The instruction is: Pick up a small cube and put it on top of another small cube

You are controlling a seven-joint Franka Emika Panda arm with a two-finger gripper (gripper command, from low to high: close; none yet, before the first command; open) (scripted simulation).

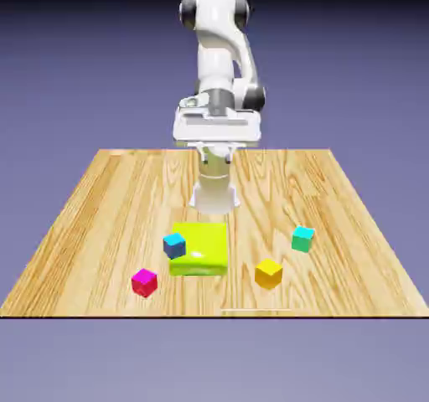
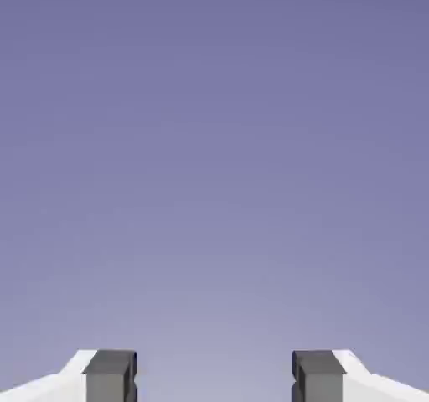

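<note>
Magenta cube (image 1: 144, 282) nearest bench (image 1: 75, 224) front, free | blue cube (image 1: 174, 244) touching lime block (image 1: 201, 248) | yellow cube (image 1: 268, 273), teal cube (image 1: 302, 239) apart | jaws spread, empty, gripper (image 2: 214, 379) aloft | cubes likely light, rigid; pinch opposite flat faces.

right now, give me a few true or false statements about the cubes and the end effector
1. The blue cube sits on top of the left edge of the big yellow-green block, seen in the exterior view. True.
2. The end effector is shut on the magenta cube. False: its fingers stand apart with only backdrop between them.
3. The orange cube is stacked on the teal cube. False: both rest apart on the table.
4. No small cube lies on another small cube. True.
</note>
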